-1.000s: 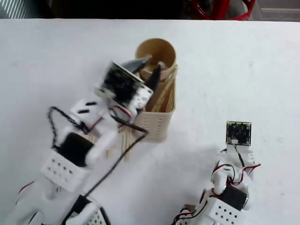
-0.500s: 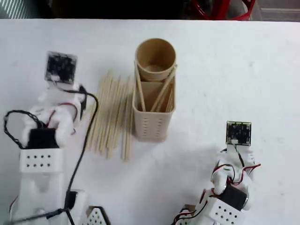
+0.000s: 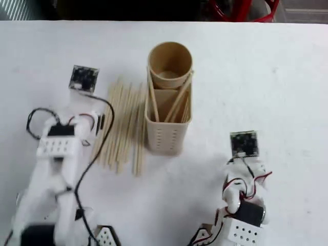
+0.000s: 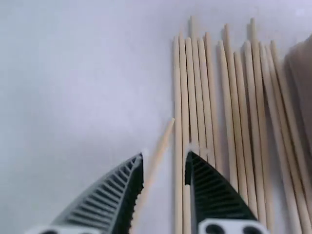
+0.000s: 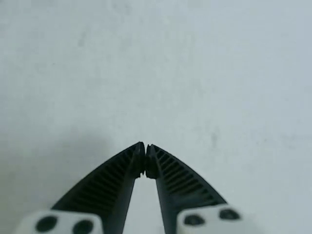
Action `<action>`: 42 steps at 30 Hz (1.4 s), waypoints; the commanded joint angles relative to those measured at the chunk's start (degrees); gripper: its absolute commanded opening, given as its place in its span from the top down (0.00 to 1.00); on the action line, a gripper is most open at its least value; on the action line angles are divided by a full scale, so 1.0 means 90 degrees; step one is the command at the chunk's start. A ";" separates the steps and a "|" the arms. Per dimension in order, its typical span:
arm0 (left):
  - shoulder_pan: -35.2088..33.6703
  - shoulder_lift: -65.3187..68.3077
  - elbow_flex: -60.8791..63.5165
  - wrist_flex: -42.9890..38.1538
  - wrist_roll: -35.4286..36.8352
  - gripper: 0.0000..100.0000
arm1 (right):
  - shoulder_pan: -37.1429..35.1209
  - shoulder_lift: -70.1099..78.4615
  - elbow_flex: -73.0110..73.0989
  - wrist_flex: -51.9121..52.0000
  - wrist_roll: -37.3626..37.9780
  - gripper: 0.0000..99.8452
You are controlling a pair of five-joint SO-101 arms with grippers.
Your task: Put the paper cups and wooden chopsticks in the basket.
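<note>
Hovering over the left edge of the wooden chopsticks (image 4: 224, 107), left pincer (image 4: 165, 156) spread, one skewed stick (image 4: 163, 139) between its jaws, likely lined up to pinch it. Sticks thin, pale, round, tapered, lying side by side on the matte white surface (image 3: 266, 72), just beside the basket (image 3: 166, 138). Basket tan, boxy, perforated wall. Smooth paper cup (image 3: 170, 64) and a few leaning sticks already inside. Far right: right pincer (image 5: 145, 153) pressed together, parked over bare surface, well apart.

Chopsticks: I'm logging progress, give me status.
Left gripper open over loose chopsticks. Right gripper shut above table. Basket holds paper cup, few chopsticks. Nothing blocking.
</note>
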 commanded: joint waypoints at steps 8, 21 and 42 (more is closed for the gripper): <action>-0.0122 0.2603 -0.2198 0.0957 -0.0186 0.85 | -0.0103 -0.0015 0.0059 0.0220 0.0010 0.98; -0.0630 0.2672 -0.2813 0.1954 -0.1485 0.91 | -0.0093 -0.0015 0.0059 0.0220 0.0010 0.98; -0.0493 0.5211 -0.4640 0.2872 -0.1612 0.91 | -0.0093 -0.0015 0.0059 0.0220 0.0010 0.98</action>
